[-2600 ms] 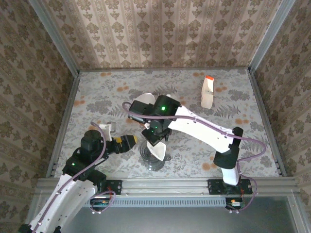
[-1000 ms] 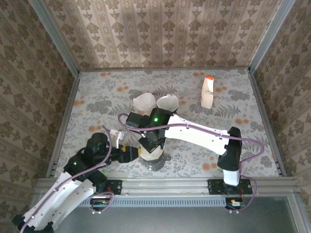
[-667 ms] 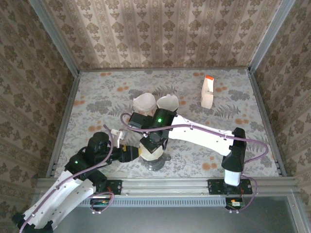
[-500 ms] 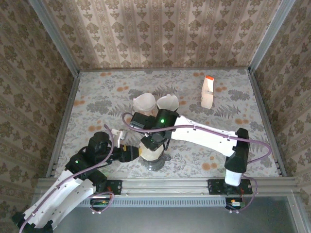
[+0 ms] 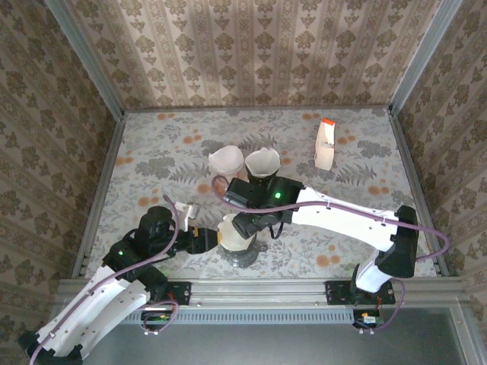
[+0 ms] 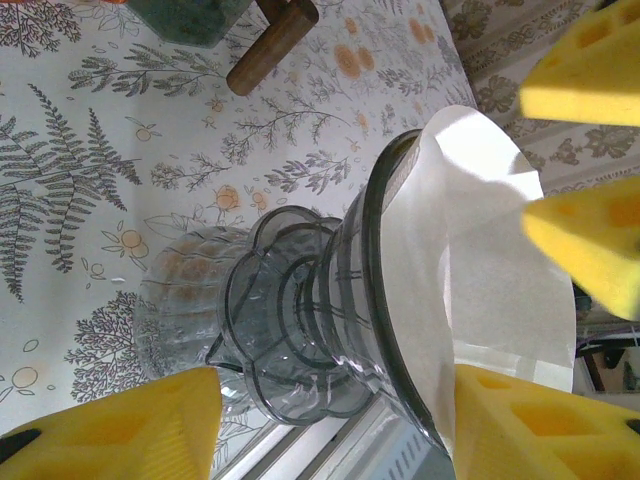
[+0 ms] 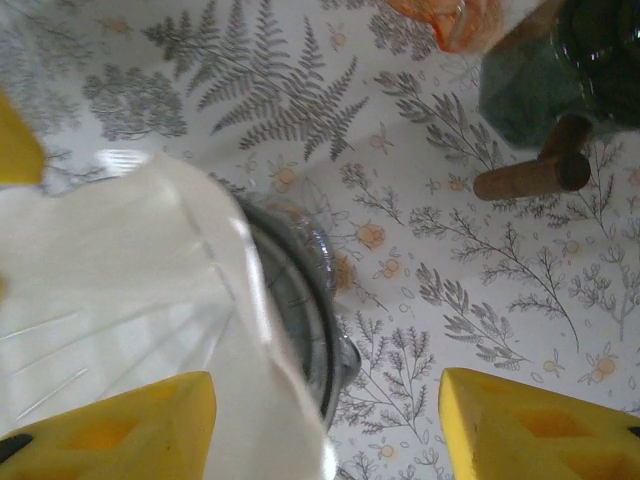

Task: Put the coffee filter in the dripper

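Observation:
The clear glass dripper stands near the table's front edge. The white paper coffee filter sits inside it, its edge rising above the rim. In the left wrist view the dripper lies between my left gripper's yellow fingers, which press its base and rim, and the filter lines it. My left gripper reaches in from the left. My right gripper hovers just above the filter, open, its fingers wide apart and holding nothing.
Two white paper cones stand behind the dripper. A white carton with an orange cap is at the back right. A dark green vessel with a wooden handle sits close beyond the dripper.
My right gripper has opened and let go of the filter, which stays in the dripper, and its arm has swung to the right. The left gripper keeps its hold.

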Robot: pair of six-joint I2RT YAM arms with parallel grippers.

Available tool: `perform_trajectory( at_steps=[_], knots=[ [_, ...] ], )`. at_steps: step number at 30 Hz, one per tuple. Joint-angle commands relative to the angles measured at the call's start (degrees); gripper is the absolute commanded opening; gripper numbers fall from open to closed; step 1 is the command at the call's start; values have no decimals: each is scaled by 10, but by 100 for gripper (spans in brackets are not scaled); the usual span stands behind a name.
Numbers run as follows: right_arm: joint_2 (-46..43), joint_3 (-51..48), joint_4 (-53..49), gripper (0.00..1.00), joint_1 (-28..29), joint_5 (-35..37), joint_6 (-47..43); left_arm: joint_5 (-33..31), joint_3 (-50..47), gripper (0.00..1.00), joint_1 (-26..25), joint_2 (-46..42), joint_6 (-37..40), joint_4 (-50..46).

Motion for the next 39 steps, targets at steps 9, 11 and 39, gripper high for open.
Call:
perform_trajectory(
  at_steps=[9,11,39],
  knots=[
    [-36,-31,13,62,-12,54,32,-7,10,61,-4,2,4,-1],
    [-44,-31,26,63,-9,40,26,-8,10,61,-4,1,3,-3],
    [-15,-45,70,76,2,-32,56,-11,10,65,-6,-3,3,-4]
  ],
)
